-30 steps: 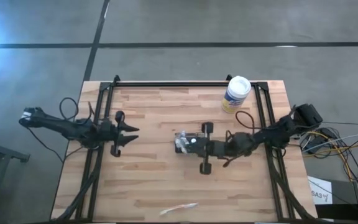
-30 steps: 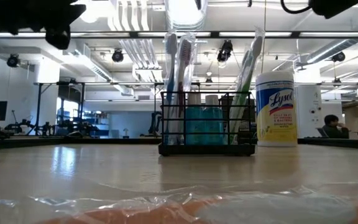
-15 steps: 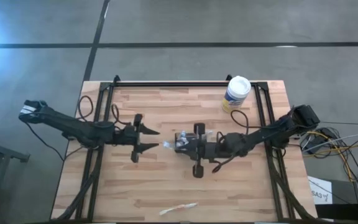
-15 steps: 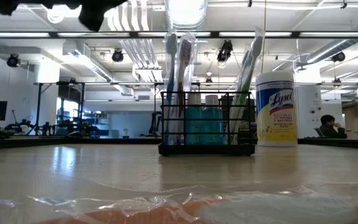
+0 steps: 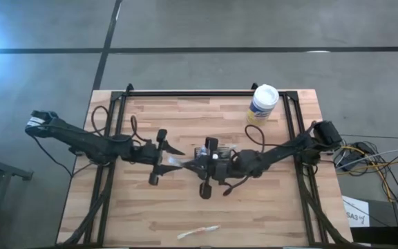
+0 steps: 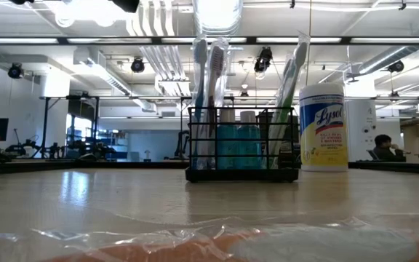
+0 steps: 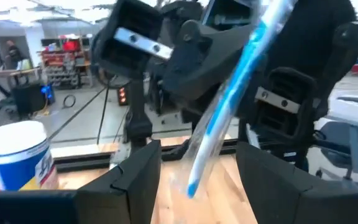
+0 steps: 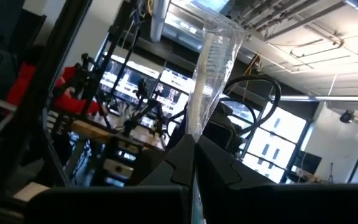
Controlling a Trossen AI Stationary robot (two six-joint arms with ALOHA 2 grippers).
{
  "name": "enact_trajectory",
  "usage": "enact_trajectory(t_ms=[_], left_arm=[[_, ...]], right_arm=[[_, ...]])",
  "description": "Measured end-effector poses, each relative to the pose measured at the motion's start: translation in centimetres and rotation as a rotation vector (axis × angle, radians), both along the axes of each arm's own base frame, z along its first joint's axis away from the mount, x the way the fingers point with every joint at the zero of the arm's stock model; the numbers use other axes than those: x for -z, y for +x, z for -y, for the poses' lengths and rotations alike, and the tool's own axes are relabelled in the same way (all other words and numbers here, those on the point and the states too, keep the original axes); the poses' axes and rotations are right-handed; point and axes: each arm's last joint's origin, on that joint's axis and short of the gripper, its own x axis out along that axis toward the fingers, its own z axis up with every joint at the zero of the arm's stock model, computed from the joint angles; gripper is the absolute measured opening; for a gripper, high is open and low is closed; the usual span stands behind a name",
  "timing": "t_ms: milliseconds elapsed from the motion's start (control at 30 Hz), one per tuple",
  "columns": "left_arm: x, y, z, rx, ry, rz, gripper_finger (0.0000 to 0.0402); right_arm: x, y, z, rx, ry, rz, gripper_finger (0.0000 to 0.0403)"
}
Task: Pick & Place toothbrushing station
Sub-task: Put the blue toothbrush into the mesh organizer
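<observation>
Two arms are seen meeting over the middle of the table (image 5: 144,207) in the high view. The left gripper (image 5: 177,160) is reached in from the left edge and the right gripper (image 5: 196,164) from the right edge, tip to tip, with a wrapped toothbrush (image 5: 186,163) between them.

The grip itself is shown most clearly by the wrist views. In the right wrist view the right fingers (image 8: 178,163) are pressed together on the clear wrapper. In the left wrist view the left fingers (image 7: 138,177) are spread on either side of the blue brush, and no contact with it is seen.

The toothbrushing station (image 6: 242,145) is shown clearly only in the low view, standing upright near the table's middle with brushes and teal bottles in it. From above it is largely covered by the right arm. A Lysol canister (image 5: 262,104) stands by the far right corner.

A second wrapped toothbrush (image 5: 199,231) lies at the near edge. Bare wood is left along the far edge and in both near corners.
</observation>
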Motion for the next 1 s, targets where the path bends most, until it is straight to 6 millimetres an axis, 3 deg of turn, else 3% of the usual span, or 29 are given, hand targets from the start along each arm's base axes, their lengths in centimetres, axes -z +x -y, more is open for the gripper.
enact_trajectory(t_ms=[467, 600, 767, 1000], left_arm=[[0.4, 1.0, 0.3, 0.004, 0.065, 0.048, 0.0202], [1.0, 1.4, 0.4, 0.000, 0.095, 0.023, 0.0147], [0.8, 1.5, 0.5, 0.006, 0.117, 0.058, 0.0027], [0.7, 1.3, 0.5, 0.018, 0.129, 0.053, 0.0026]], right_arm=[[0.7, 1.1, 0.6, 0.014, 0.022, 0.025, 0.0008], [0.6, 1.0, 0.6, 0.012, 0.025, 0.029, 0.0008], [0.6, 1.0, 0.6, 0.000, 0.058, 0.028, 0.0008], [0.6, 0.9, 0.5, -0.025, 0.114, 0.013, 0.0008]])
